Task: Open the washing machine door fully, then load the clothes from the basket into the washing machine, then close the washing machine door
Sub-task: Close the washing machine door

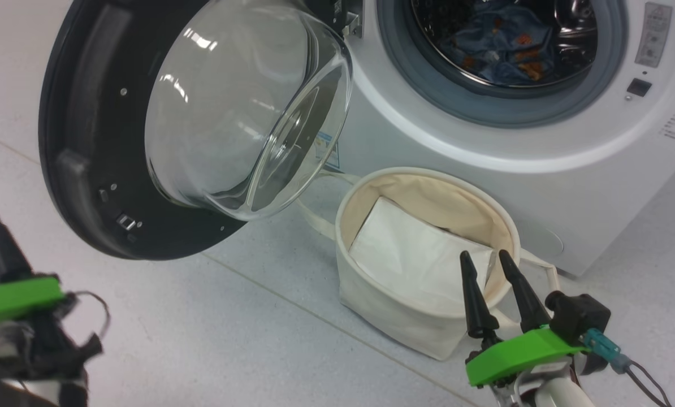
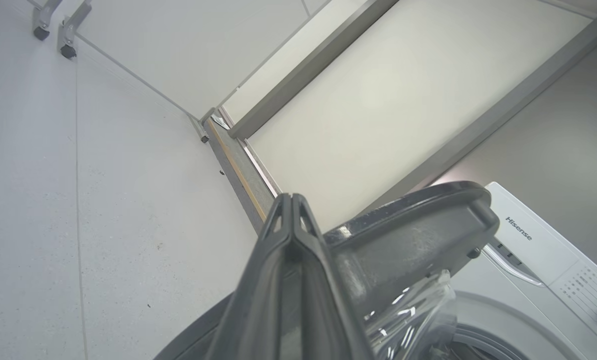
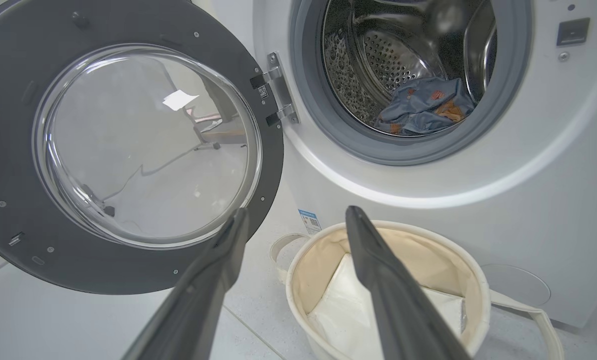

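Beyond the tips of the right gripper (image 1: 484, 257), whose fingers are spread apart with nothing between them, the basket (image 1: 383, 305) is seen on the floor (image 1: 230, 339), just in front of the washing machine (image 1: 541, 186). A white liner sheet (image 1: 411, 249) is laid inside the basket. Further past those fingers, blue clothes (image 1: 501, 45) with orange spots are seen in the drum (image 1: 575, 22). The washing machine door (image 1: 89, 141) is held wide open on its hinge, to the left of the right fingers. The left gripper (image 2: 291, 200) is pressed together on nothing, and the door's dark rim is seen just to the right of its fingers.
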